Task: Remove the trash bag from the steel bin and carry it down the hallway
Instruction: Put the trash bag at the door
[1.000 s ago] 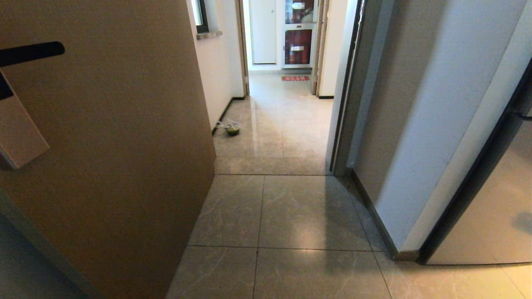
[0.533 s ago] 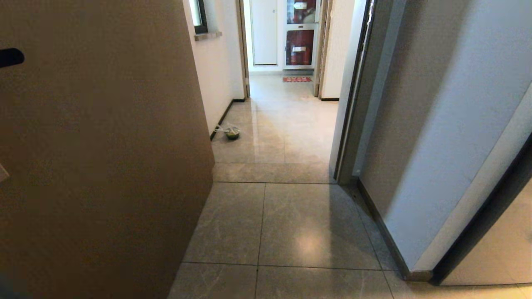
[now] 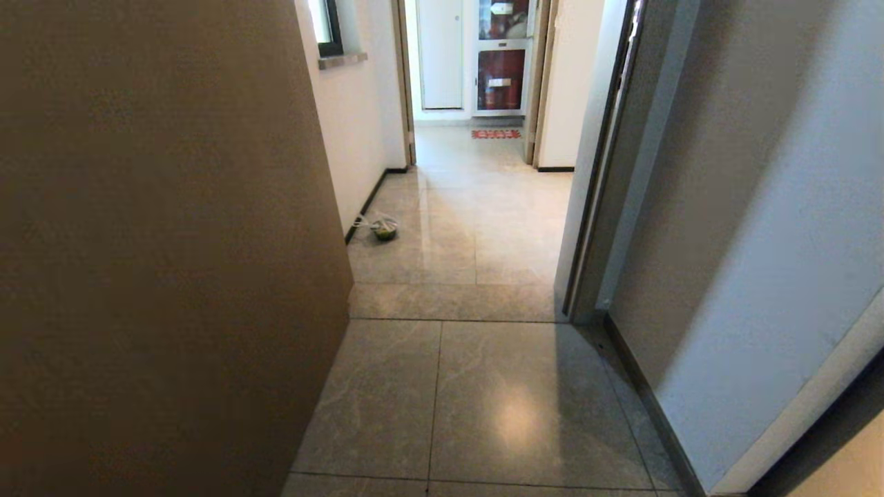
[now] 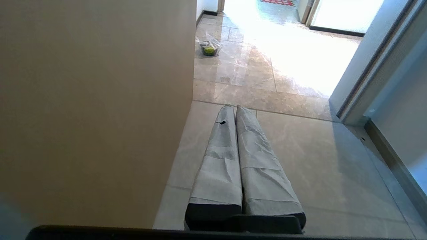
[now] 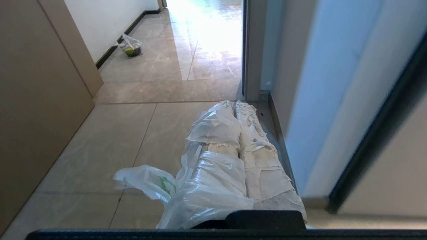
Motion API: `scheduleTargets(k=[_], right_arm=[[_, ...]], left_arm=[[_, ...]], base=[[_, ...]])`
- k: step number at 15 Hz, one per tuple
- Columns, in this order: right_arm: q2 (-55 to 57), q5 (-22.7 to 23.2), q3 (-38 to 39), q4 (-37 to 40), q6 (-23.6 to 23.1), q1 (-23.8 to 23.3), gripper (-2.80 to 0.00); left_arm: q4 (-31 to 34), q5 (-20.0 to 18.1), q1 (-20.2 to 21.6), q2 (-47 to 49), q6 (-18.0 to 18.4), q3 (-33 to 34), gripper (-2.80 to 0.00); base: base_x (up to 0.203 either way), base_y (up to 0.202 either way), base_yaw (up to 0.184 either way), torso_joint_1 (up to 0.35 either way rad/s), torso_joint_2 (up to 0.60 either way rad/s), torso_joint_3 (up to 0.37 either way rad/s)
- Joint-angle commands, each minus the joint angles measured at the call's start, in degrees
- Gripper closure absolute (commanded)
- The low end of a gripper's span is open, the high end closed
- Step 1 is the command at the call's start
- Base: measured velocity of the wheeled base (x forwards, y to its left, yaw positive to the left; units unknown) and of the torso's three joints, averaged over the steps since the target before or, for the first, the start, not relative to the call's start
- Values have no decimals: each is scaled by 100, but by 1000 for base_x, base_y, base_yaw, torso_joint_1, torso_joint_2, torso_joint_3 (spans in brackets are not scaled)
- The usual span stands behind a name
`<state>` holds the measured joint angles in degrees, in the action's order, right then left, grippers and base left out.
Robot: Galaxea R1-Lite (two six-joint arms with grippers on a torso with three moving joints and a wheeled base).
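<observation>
Green print on trash bag [image 5: 156, 185], illegible; no other readable txt.

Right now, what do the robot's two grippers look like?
The left gripper has two long, tapering fingers wrapped in wrinkled whitish tape over a black base. The right gripper is the same build, but its wrap looks dirtier and more frayed.
</observation>
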<state>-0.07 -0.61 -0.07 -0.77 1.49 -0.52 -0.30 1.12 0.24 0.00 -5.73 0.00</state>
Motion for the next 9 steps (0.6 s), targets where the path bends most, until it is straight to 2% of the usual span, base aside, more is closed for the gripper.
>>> scheduleTargets(k=[1,9], right_arm=[[-10,0,-1,-2,1,0,0],[-9,0,-1,-2,1,0,0]], left_arm=[[-5,2,2,0,-7,1,0],[-5,2,2,0,-7,9,0]], base=[[191,0,-1,4,2,4],[193,0,1,2,2,2]])
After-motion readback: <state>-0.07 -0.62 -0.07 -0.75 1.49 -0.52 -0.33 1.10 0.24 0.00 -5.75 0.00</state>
